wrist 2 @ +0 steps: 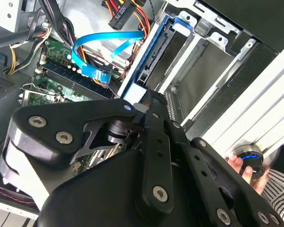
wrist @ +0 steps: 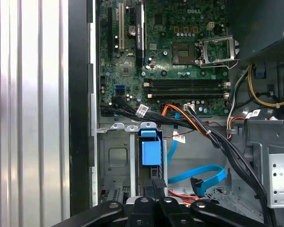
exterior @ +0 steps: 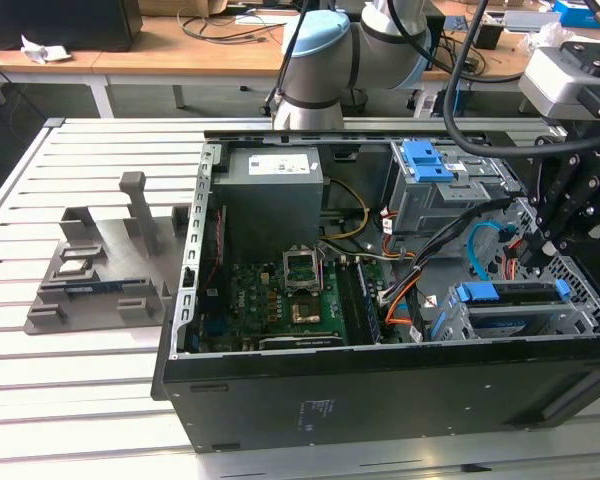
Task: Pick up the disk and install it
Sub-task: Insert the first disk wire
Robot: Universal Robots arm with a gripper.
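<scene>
Hovering hand [exterior: 542, 247] above disk [exterior: 515, 293], pointing down

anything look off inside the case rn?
Two things. The blue data cable lies loose beside the drive cage, and its end connector looks unplugged. The CPU socket's load plate on the motherboard stands flipped open.

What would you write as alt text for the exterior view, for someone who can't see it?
A robot arm reaches over an open computer case on a slatted metal table, its black gripper hanging above a blue-framed disk sitting in the drive cage at the exterior view's right. Inside are a green circuit board, a grey power supply box and loose cables.
</scene>
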